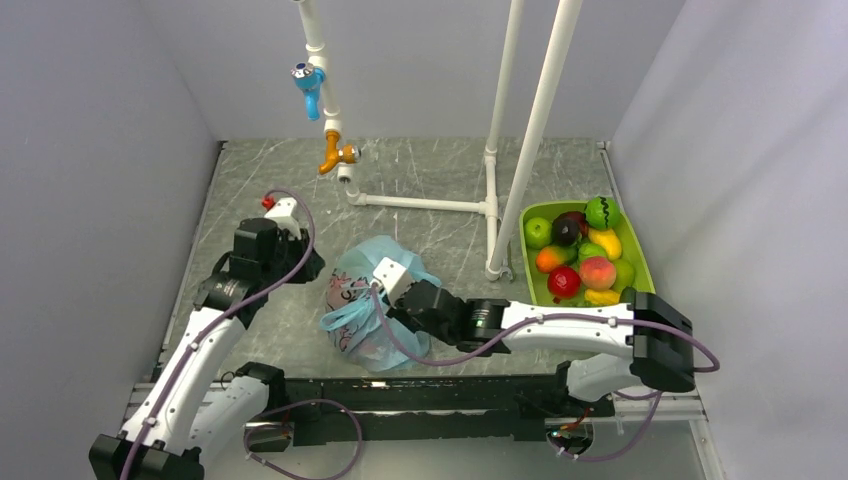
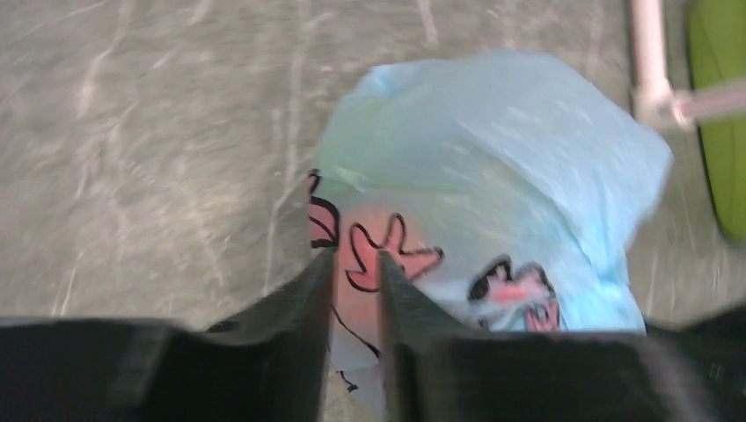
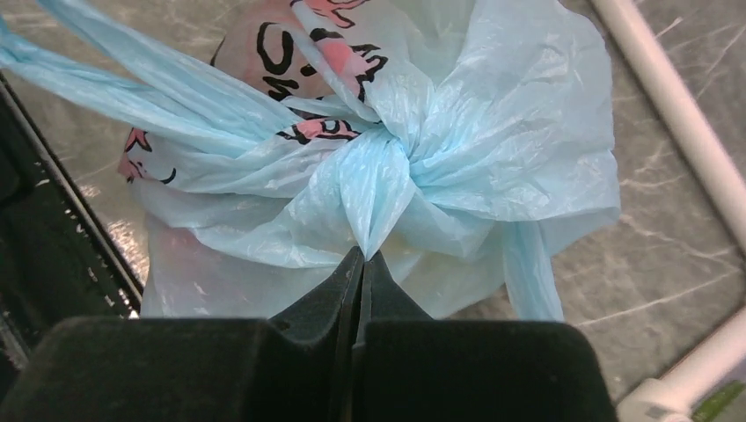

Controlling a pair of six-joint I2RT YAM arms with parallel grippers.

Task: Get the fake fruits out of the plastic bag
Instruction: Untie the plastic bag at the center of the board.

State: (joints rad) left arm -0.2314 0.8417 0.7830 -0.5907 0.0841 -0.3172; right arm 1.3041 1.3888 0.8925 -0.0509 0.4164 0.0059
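Observation:
The light-blue plastic bag [image 1: 372, 305] with a pink-and-dark print lies on the grey table in front of the arms, bulging and gathered shut. It fills the right wrist view [image 3: 493, 149], where a pinkish shape shows through the plastic; no fruit shows clearly. My right gripper [image 1: 388, 302] is shut on a gathered fold of the bag, its fingertips pinching the plastic [image 3: 362, 255]. My left gripper [image 1: 308, 268] is at the bag's left edge. In the left wrist view its jaws stand a narrow gap apart [image 2: 354, 262] just over the bag's print [image 2: 493, 176], holding nothing.
A green tray [image 1: 640, 250] with several fake fruits sits at the right. White pipe posts [image 1: 495, 215] with a base bar [image 1: 420, 203] stand behind the bag. Blue and orange fittings hang on a pipe [image 1: 325, 110] at the back. Grey walls enclose the table.

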